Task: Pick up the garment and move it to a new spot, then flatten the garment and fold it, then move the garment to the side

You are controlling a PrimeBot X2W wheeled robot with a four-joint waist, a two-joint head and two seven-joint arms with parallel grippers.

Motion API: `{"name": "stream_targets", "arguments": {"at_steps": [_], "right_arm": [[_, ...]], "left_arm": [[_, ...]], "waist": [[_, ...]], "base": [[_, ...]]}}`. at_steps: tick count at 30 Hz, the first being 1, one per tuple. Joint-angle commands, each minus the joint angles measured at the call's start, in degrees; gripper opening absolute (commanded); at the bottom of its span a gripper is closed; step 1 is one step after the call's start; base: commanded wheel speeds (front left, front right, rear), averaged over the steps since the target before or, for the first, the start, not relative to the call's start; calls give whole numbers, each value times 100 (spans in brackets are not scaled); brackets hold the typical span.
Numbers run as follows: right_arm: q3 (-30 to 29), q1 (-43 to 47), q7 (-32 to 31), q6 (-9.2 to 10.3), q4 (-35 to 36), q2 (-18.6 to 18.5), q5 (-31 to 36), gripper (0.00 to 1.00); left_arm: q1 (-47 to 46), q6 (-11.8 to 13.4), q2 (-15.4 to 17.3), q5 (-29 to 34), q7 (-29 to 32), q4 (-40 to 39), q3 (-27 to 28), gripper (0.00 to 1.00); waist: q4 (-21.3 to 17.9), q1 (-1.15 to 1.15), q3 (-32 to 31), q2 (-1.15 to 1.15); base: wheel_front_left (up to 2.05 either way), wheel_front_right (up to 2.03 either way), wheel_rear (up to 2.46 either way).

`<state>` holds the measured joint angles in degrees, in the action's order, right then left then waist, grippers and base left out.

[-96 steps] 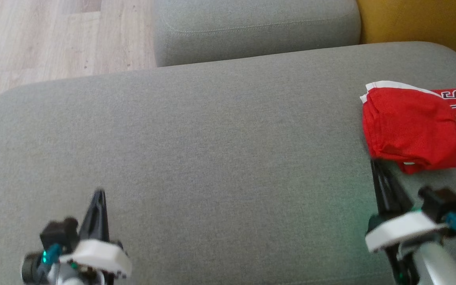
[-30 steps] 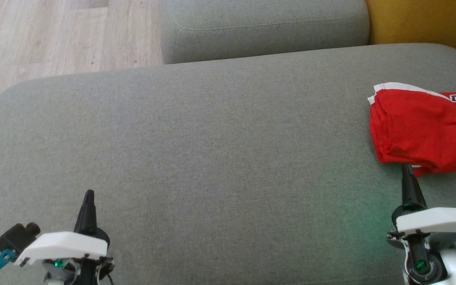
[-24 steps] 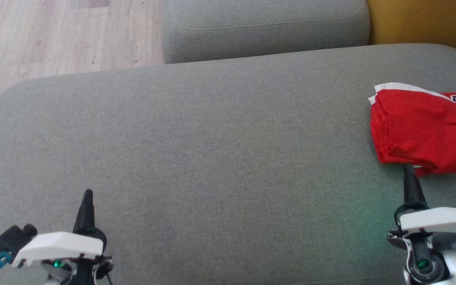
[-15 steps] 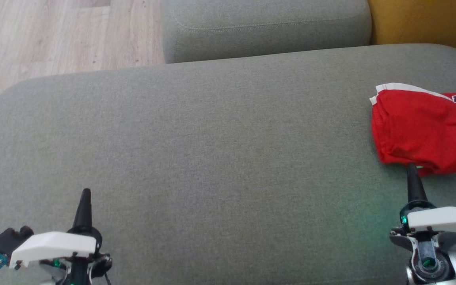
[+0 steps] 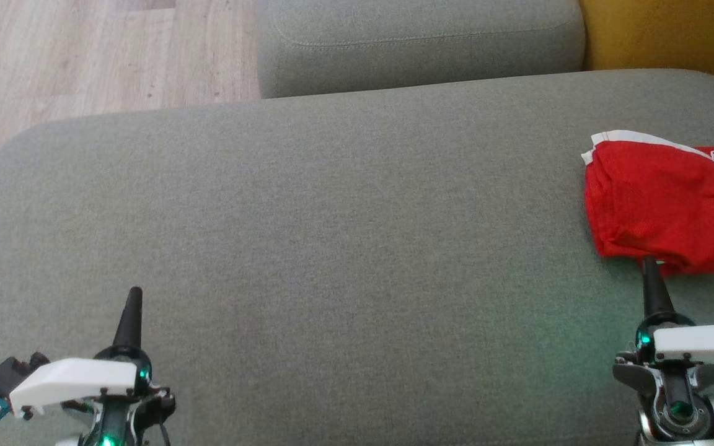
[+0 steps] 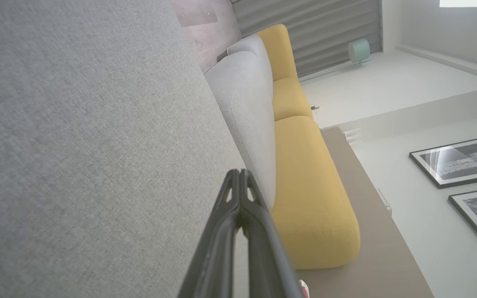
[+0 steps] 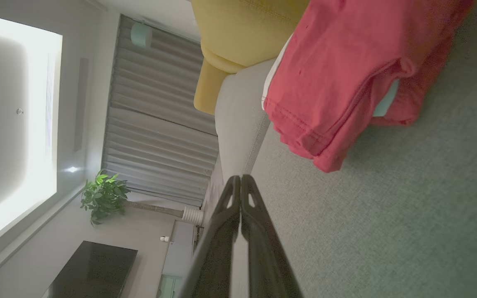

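Observation:
The garment [image 5: 661,201] is a red jersey with a white trim and dark lettering. It lies folded at the right end of the grey sofa seat [image 5: 332,217], partly cut off by the head view's edge. My right gripper [image 5: 648,263] is shut and empty, its tip just short of the garment's near edge. In the right wrist view the garment [image 7: 346,78] lies ahead and to the right of the shut right gripper [image 7: 238,179]. My left gripper [image 5: 135,291] is shut and empty at the lower left, over bare cushion, and its closed left gripper [image 6: 238,173] fingers show in the left wrist view.
A second grey cushion [image 5: 419,43] stands behind the seat. A yellow cushion [image 5: 667,31] is at the back right. Wooden floor [image 5: 84,56] lies beyond the seat's left end. Framed pictures [image 6: 458,161] hang on a wall.
The head camera has shifted slightly. Both grippers have rolled and moved only slightly since the earliest frame. The garment lies where it was.

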<state>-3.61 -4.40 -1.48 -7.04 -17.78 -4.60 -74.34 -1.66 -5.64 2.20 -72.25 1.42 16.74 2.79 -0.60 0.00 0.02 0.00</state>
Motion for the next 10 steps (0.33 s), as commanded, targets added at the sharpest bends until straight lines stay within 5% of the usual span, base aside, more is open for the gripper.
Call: {"name": "stream_targets", "arguments": {"at_steps": [1, 10], "right_arm": [[43, -207, -53, -36, 241, -17, -173, 0], [-59, -199, -189, -39, 281, 40, -653, 0]], "left_arm": [[-334, -58, 60, -175, 57, -217, 209, 0], [-370, -96, 62, -718, 192, -232, 259, 0]], "waist": [[3, 0, 1, 0], [20, 0, 5, 0]], "base": [[0, 0, 0], [0, 0, 0]]}}
